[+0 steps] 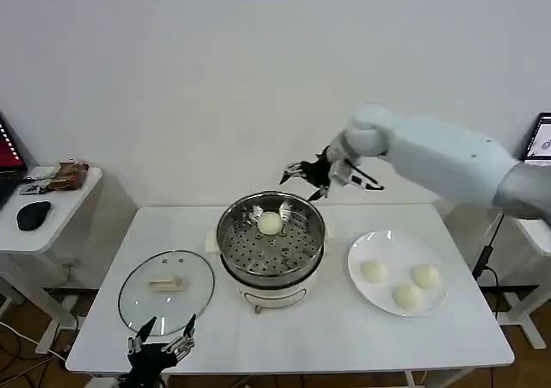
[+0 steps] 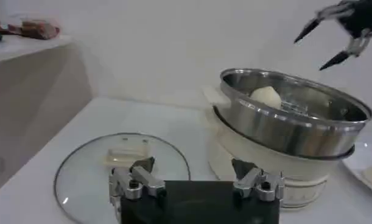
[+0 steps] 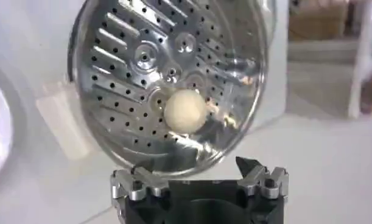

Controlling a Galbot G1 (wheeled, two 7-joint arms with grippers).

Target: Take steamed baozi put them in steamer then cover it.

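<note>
The right gripper (image 1: pixel 312 175) is hanging in the air just behind the far rim of the steamer (image 1: pixel 270 242), its jaws spread wide and carrying nothing. Its white arm is reaching in from the right side of the scene, above the table (image 1: pixel 430 336).

Inside the steamer, one steamed baozi (image 1: pixel 270 224) is sitting on the perforated tray, toward the back of the pot. From the right wrist camera that same bun (image 3: pixel 186 111) is showing pale and round against the holed metal tray (image 3: pixel 167 79), with the right gripper's dark fingertips (image 3: pixel 249 165) standing apart below it.

Over on the right of the table, the white plate (image 1: pixel 368 298) is holding three more buns: one (image 1: pixel 373 272) nearest the steamer, one (image 1: pixel 426 276) toward the far right, and one (image 1: pixel 407 297) closest to the front edge. They are lying near each other but not touching.

The cover (image 1: pixel 166 289) is lying flat on the table to the left of the steamer, its cream bar handle (image 1: pixel 168 284) facing up.

The left gripper (image 1: pixel 161 339) is waiting low at the front edge of the table, just in front of the cover, jaws spread and empty. From the left wrist camera the cover (image 2: pixel 88 176) is lying right beyond its fingers (image 2: pixel 141 165), with the steamer (image 2: pixel 283 125) beside it and the right gripper (image 2: pixel 332 36) hovering above the pot's far side.
</note>
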